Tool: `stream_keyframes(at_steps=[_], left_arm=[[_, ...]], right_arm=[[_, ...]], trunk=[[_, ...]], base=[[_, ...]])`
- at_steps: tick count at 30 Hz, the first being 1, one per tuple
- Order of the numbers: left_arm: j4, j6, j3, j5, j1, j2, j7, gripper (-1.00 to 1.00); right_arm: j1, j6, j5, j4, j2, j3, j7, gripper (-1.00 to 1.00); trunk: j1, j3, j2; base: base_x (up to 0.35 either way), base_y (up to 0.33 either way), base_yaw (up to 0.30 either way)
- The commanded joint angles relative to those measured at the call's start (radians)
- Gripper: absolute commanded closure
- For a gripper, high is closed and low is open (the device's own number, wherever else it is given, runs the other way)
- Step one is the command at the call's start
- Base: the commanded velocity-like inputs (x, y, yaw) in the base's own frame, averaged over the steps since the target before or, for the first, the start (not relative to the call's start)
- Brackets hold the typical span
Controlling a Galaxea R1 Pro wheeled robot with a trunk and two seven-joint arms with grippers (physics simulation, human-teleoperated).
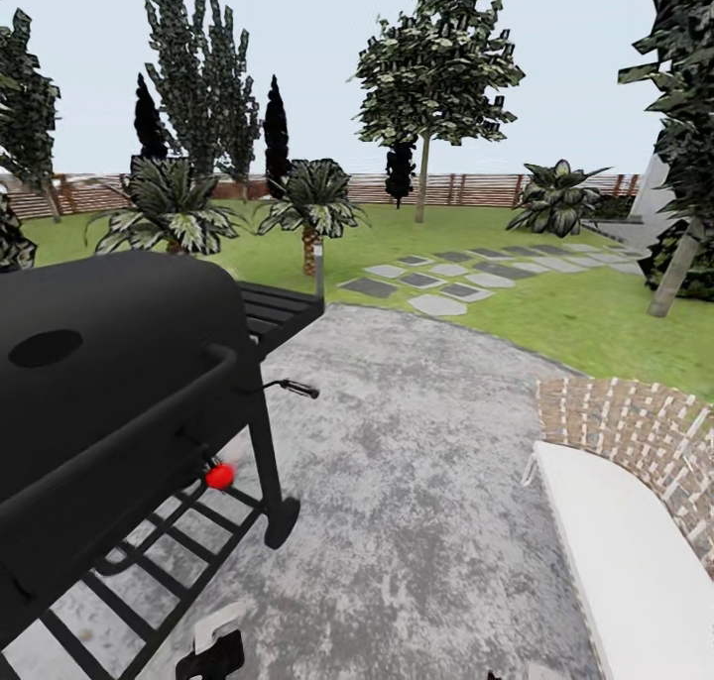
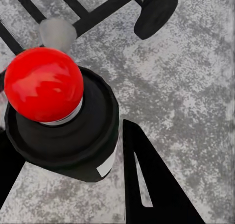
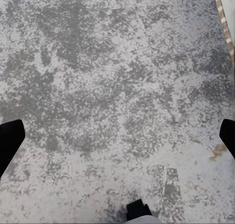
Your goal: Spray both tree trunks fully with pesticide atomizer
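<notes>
Red knob nearest, unlabelled; left hand holding the atomizer; right hand open over concrete.

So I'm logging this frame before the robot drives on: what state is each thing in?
Grill: lid closed, standing on the paved patio.
Left pincer: closed around the atomizer, holding it.
Right pincer: open wide, empty, above bare paving.
Leafy tree: upright on the lawn.

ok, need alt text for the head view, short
A large black barbecue grill with a red knob stands at the left on a mottled grey paved patio. Beyond lies a green lawn with stepping stones, palms, tall trees and a wooden slat fence. A curved wicker seat back and a white surface sit at the right.
</notes>
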Motion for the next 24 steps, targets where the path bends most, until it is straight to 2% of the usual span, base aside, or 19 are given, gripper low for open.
stream_keyframes(at_steps=[1,16,24], left_arm=[[0.0,-0.003,-0.009,0.007,-0.001,0.0,0.005,1.0],[0.0,-0.003,-0.009,0.007,-0.001,0.0,0.005,1.0],[0.0,-0.003,-0.009,0.007,-0.001,0.0,0.005,1.0]], right_arm=[[-0.001,-0.003,0.0,0.001,0.0,-0.002,-0.002,-1.0],[-0.001,-0.003,0.0,0.002,0.001,-0.002,-0.002,-1.0],[-0.001,-0.003,0.0,0.001,0.002,-0.002,-0.002,-1.0]], trunk=[[0.001,-0.002,-0.002],[0.001,-0.002,-0.002],[0.001,-0.002,-0.002]], base=[[0.334,0.0,-0.271],[0.334,0.0,-0.284],[0.334,0.0,-0.093]])
